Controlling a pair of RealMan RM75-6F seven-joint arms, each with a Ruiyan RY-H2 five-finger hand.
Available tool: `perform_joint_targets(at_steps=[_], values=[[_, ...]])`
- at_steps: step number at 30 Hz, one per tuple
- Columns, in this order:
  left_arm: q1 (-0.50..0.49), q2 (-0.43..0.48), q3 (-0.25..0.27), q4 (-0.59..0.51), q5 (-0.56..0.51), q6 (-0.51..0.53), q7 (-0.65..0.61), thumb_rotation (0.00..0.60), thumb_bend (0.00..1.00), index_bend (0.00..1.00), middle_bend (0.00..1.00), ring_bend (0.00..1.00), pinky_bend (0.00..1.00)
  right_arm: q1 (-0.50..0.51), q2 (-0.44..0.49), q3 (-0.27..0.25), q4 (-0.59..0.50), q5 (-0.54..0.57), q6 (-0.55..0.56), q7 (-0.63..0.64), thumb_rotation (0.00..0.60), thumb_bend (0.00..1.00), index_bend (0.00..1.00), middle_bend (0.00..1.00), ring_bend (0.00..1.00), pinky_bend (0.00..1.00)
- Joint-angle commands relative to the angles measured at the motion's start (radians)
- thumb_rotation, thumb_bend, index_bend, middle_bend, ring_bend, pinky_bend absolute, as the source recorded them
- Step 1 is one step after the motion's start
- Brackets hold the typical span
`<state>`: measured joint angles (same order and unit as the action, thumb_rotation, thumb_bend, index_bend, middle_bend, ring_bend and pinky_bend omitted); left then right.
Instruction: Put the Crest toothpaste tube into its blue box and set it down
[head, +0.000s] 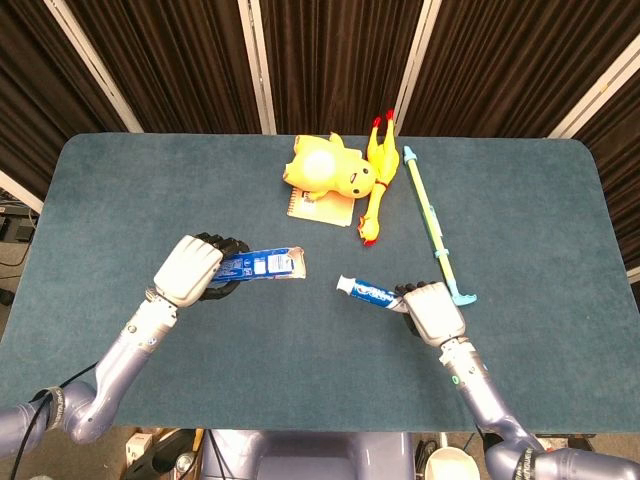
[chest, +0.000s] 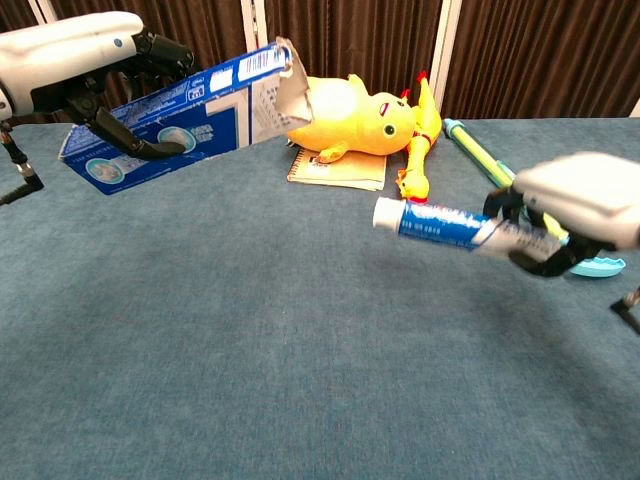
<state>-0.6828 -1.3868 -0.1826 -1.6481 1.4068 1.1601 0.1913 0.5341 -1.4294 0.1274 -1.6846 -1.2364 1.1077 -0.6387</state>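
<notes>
My left hand (head: 190, 270) (chest: 75, 55) grips the blue Crest box (head: 262, 264) (chest: 180, 110) above the table, its open flap end pointing right. Off the cloth, my right hand (head: 432, 308) (chest: 580, 200) holds the toothpaste tube (head: 368, 292) (chest: 440, 224) by its tail. The tube's white cap points left toward the box mouth, with a gap between cap and flap.
A yellow plush duck (head: 328, 168) lies on a notebook (head: 318, 208) at the back centre, next to a rubber chicken (head: 375, 190). A long teal and yellow stick (head: 432, 225) lies to the right, near my right hand. The blue cloth (head: 300, 360) covers the table.
</notes>
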Motion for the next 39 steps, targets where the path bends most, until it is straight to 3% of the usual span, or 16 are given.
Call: perform_joint_targets(at_steps=[1,8,15,27,32,39], values=[[0.015,-0.047,0.001,0.030,0.027,0.045,-0.057,0.600,0.37,0.38,0.53,0.49,0.52,0.000,0.076,0.025,-0.069,-0.034,0.028,0.031,0.600,0.48,0.75,0.74,0.62,0.62],[0.032,-0.147,0.009,0.116,0.064,0.110,-0.153,0.600,0.37,0.38,0.53,0.49,0.52,0.005,0.184,0.106,-0.145,0.005,0.077,0.020,0.600,0.48,0.75,0.74,0.62,0.62],[0.036,-0.261,-0.005,0.208,0.056,0.144,-0.238,0.600,0.37,0.38,0.53,0.49,0.52,0.022,0.273,0.160,-0.126,-0.028,0.114,-0.002,0.600,0.48,0.75,0.74,0.62,0.62],[-0.004,-0.431,-0.030,0.399,0.081,0.165,-0.338,0.600,0.37,0.37,0.53,0.49,0.52,0.046,0.362,0.178,0.005,-0.247,0.188,0.101,0.600,0.48,0.76,0.74,0.62,0.62],[-0.033,-0.446,-0.055,0.416,0.064,0.130,-0.329,0.600,0.37,0.37,0.53,0.49,0.52,0.064,0.398,0.175,0.054,-0.337,0.205,0.125,0.600,0.48,0.75,0.74,0.62,0.62],[-0.056,-0.421,-0.077,0.386,0.044,0.089,-0.297,0.600,0.37,0.37,0.53,0.49,0.52,0.118,0.433,0.161,0.239,-0.558,0.273,0.109,0.600,0.48,0.76,0.74,0.62,0.62]])
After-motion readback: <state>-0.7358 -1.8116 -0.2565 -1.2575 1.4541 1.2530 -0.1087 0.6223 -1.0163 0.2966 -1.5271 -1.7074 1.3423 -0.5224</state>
